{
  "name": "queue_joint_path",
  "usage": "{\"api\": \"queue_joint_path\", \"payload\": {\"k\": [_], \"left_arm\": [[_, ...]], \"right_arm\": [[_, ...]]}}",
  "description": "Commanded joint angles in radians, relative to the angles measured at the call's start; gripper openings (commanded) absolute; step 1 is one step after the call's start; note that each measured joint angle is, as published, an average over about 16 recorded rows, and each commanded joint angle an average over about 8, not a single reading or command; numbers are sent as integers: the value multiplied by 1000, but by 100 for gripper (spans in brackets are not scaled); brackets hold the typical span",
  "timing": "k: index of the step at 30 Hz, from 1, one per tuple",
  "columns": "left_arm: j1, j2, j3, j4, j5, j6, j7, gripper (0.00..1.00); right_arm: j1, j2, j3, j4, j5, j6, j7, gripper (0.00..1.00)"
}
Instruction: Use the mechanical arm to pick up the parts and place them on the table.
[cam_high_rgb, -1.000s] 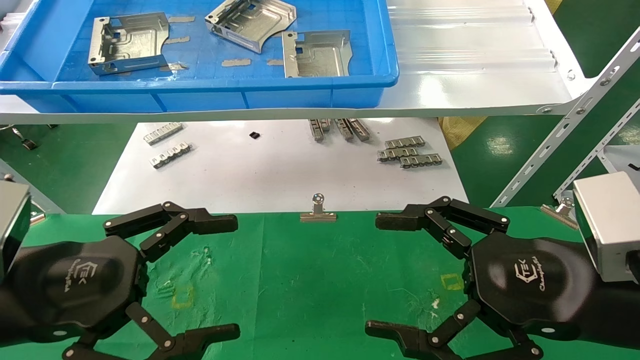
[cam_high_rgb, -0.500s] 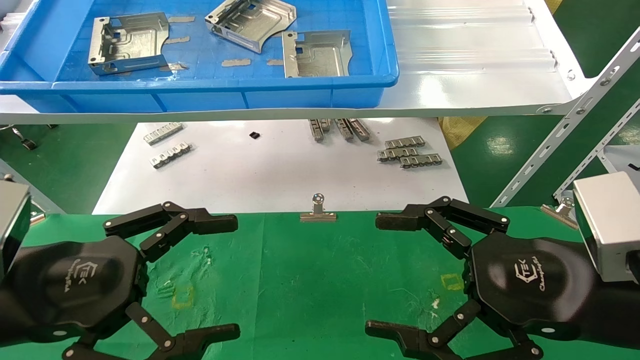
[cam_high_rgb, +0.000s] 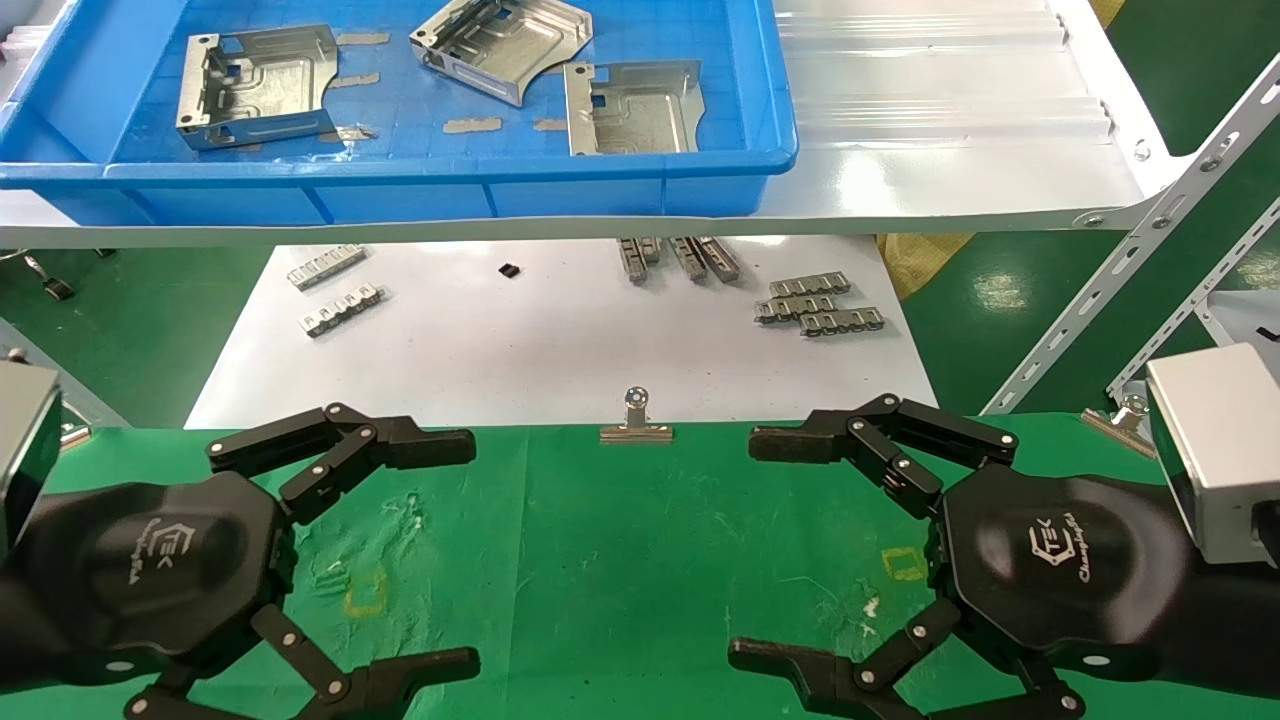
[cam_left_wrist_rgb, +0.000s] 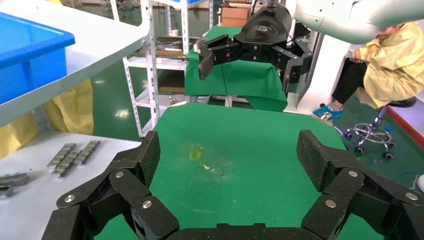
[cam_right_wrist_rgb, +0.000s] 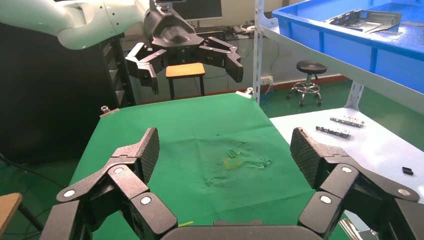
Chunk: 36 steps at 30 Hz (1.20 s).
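We saw both grippers, left (cam_high_rgb: 445, 550) and right (cam_high_rgb: 765, 545), spread wide above the table (cam_high_rgb: 620, 540); three parts (cam_high_rgb: 630, 105) lay in the tray (cam_high_rgb: 400, 190).

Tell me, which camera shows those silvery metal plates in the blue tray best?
The head view: all three parts lie clearly in the blue tray. The right wrist view glimpses them edge-on; the left wrist view shows only the tray's corner.

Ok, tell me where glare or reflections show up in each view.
Head view: the white shelf beside the blue tray shines with bright streaks, and the right tool has a soft highlight on its glossy black palm. Left wrist view: light spots gleam on the green floor. Right wrist view: the far left tool shows a pale sheen on its top.
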Motion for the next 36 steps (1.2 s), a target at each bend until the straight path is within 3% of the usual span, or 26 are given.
{"api": "queue_joint_path", "payload": {"k": [1, 29, 36], "left_arm": [[0, 0, 0, 0, 0, 0, 0, 100], [-1, 1, 0, 1, 1, -3, -1, 100], [-92, 41, 12, 50, 45, -37, -11, 100]], "right_arm": [[0, 0, 0, 0, 0, 0, 0, 0], [0, 0, 0, 0, 0, 0, 0, 0], [0, 0, 0, 0, 0, 0, 0, 0]]}}
